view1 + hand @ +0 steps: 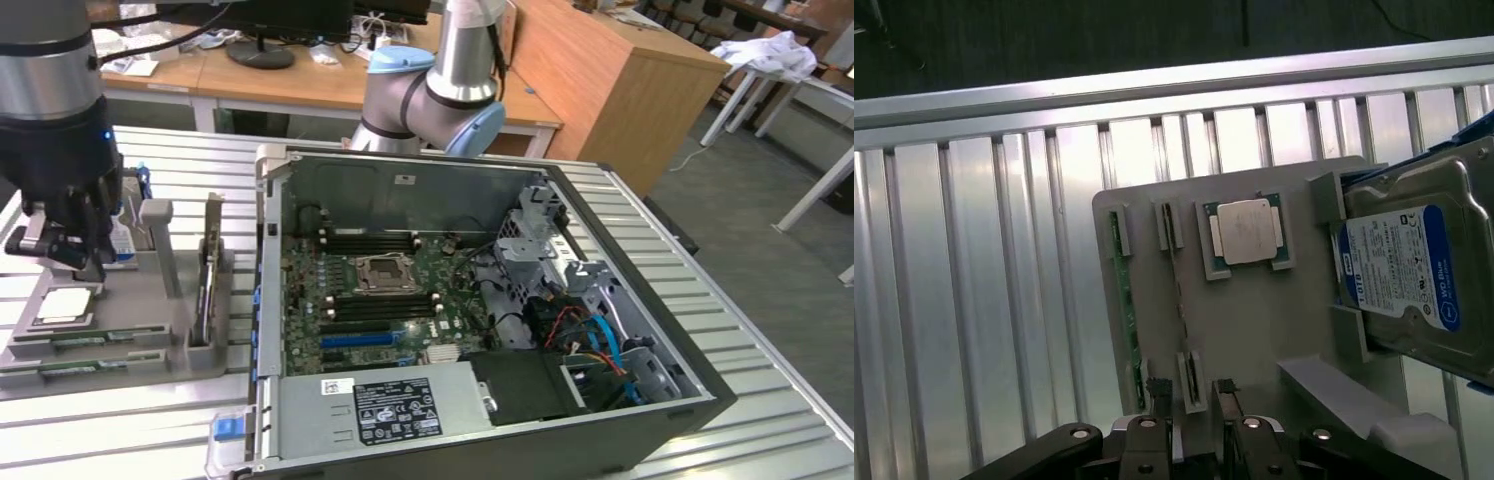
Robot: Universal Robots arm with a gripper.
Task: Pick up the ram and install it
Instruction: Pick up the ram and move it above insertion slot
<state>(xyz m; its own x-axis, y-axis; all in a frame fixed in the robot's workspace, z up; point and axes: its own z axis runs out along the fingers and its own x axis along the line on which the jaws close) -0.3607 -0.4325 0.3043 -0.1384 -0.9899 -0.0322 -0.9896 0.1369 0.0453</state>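
Two ram sticks stand on edge in slots of a grey holder tray [1254, 330]. One ram [1125, 320] shows its green edge in the wrist view; the other [1179, 300] is a thin line beside it. In the exterior view they lie at the tray's front as the ram [83, 344] and a second stick [74, 368]. My gripper [1192, 396] hovers open above the tray, a fingertip on each side of the thinner stick's end bracket, holding nothing. In the exterior view the gripper [67, 262] hangs over the tray at the exterior view's left.
The tray also carries a square silver processor chip [1247, 232] and a blue-labelled hard drive [1414, 265]. An open computer case [274, 300] with its motherboard [387, 300] and dark memory slots [367, 243] stands on the slatted metal table [120, 420], right of the tray.
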